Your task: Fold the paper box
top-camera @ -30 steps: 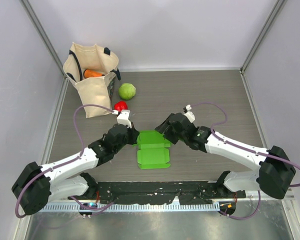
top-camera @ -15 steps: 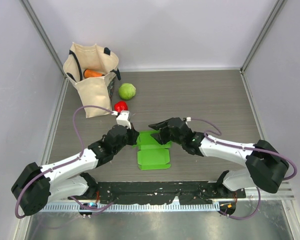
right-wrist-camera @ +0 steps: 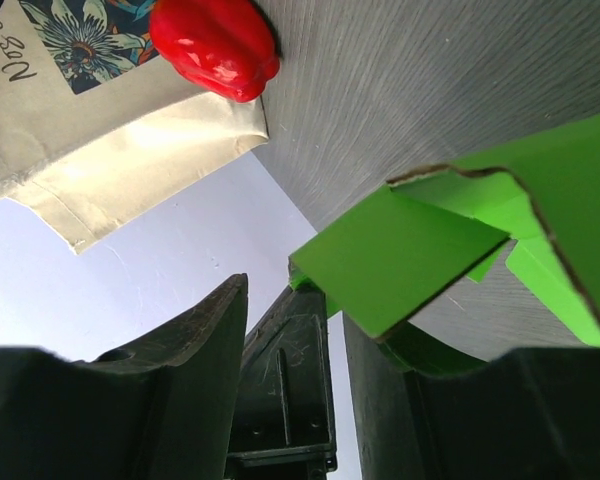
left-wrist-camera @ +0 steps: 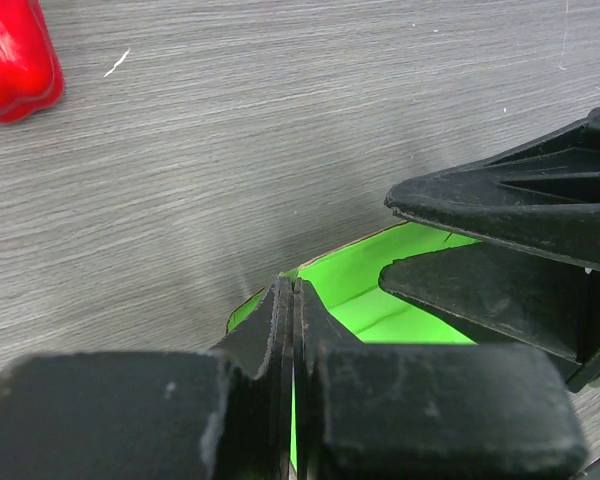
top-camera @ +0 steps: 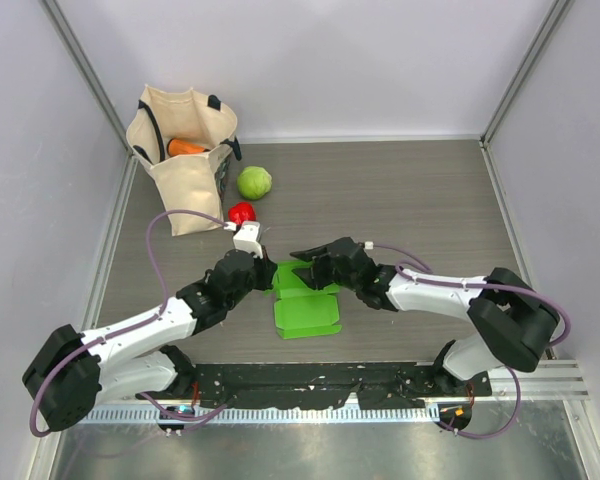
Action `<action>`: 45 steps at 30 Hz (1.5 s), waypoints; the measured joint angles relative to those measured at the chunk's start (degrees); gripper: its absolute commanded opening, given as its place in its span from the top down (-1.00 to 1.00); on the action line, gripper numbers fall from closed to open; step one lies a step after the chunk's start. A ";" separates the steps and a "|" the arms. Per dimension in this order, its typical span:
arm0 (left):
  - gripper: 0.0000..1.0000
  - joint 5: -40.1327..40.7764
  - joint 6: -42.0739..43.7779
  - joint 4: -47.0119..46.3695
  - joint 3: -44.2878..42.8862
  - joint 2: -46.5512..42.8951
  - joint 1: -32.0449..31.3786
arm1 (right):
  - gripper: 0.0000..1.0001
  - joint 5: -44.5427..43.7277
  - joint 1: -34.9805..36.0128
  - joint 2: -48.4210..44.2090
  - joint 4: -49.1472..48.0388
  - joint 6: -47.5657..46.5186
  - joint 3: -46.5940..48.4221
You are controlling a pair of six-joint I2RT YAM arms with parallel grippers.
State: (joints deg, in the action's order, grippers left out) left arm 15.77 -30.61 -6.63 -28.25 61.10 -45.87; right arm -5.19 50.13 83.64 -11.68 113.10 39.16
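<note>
Carrot [top-camera: 187, 147] in bag [top-camera: 185, 185], paper box [top-camera: 308, 312] outside

Handwritten marking, roughly "No8", on canvas bag [right-wrist-camera: 110, 140]; no other legible text.

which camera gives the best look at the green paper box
Top external: the paper box shows nearly whole, lying on the table, with much of its far half covered. The left wrist view catches just a small green patch of it. The right wrist view sees raised flaps close up, not the full shape.
</note>
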 measured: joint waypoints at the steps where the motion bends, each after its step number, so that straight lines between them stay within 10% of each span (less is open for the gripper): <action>1: 1.00 0.17 0.20 0.00 0.00 0.00 -0.04 | 0.07 0.02 0.00 0.13 -0.22 0.07 0.00; 31: 0.87 2.64 2.67 0.20 0.07 0.17 -1.79 | 0.65 -0.48 0.00 4.15 -1.84 1.14 0.39; 45: -0.11 -0.52 -2.03 3.91 0.48 -5.25 -1.81 | 0.98 -0.39 0.00 4.83 -9.03 -0.48 -3.10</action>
State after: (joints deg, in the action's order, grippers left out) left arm 15.25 -32.64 -2.72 -27.77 55.86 -47.68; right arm -5.58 50.13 88.47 -20.71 112.62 36.05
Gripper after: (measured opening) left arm 0.475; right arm 0.063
